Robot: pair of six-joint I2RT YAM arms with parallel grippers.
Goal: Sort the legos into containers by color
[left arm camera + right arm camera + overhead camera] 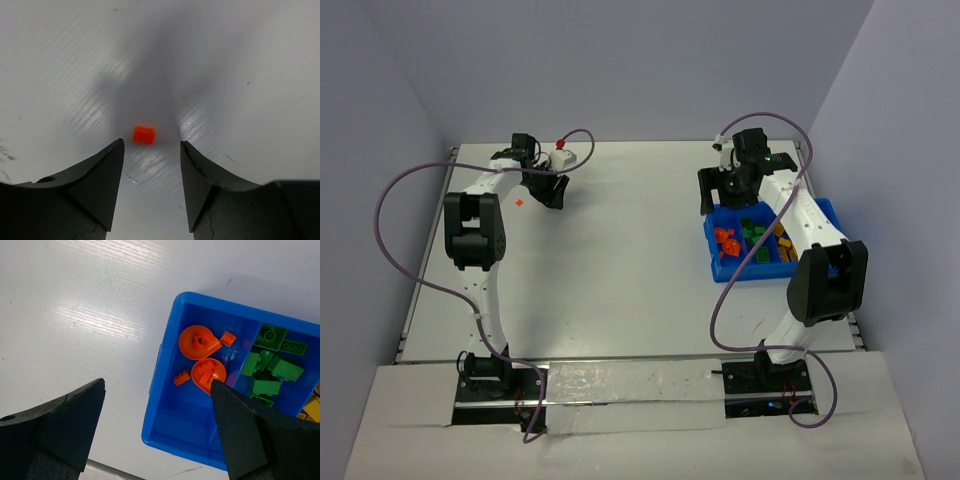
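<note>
Orange plastic is marking the job in hand at the far left of the white worktop [620, 262]. A lone orange brick [143, 134] is lying there by itself, well apart from the blue bin [716, 268] on the right side.

The left gripper [151, 148] is hovering low over the brick, released and grasping nothing. Its jaws are standing apart, and the brick is sitting just beyond the fingertips, roughly in line with the gap between them.

Across the worktop, the right gripper [157, 386] is hanging above the bin's left end, spread wide and empty. Below it, orange pieces [197, 342], two of them round, are resting in the left compartment. Green bricks [272, 365] are filling the next compartment, and yellow bricks [312, 410] are showing at the edge of the right wrist view.

Judging by this layout, the sorting is nearing its end, and the step under way is the pickup of the stray orange brick. The next move is calling for a short advance and descent so that the pads flank the brick squarely. After that comes a gentle close, a lift and a long carry rightward to the orange compartment. A piece this small is likely to skid or tip if one finger touches it first.
</note>
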